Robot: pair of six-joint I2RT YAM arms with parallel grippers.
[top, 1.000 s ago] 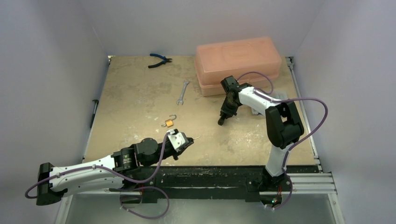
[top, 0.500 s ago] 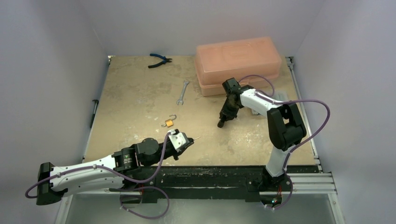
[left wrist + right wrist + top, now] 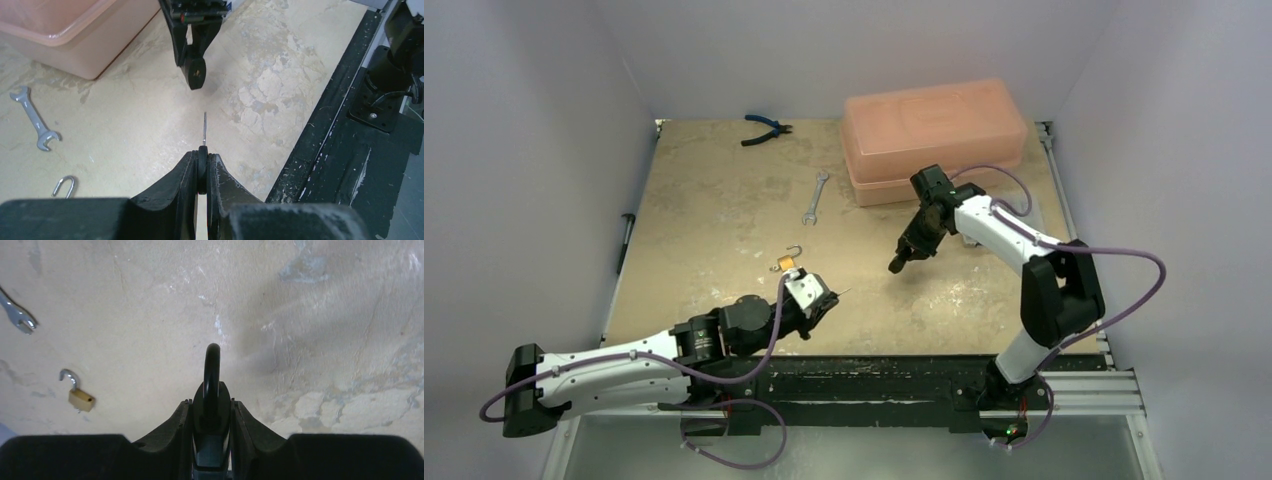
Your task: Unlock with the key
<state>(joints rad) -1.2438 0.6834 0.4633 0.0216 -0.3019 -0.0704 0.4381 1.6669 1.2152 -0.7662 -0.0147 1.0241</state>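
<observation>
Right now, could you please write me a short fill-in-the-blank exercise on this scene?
The left gripper has its jaws shut on the ___.
The right gripper holds the ___ padlock.
The brass padlock lies with its shackle ___.
Missing: key; black; open.

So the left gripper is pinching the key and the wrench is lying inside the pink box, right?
Not quite. The left gripper does pinch the key, but the wrench lies on the table beside the pink box, not inside it; the top view shows it.
</observation>
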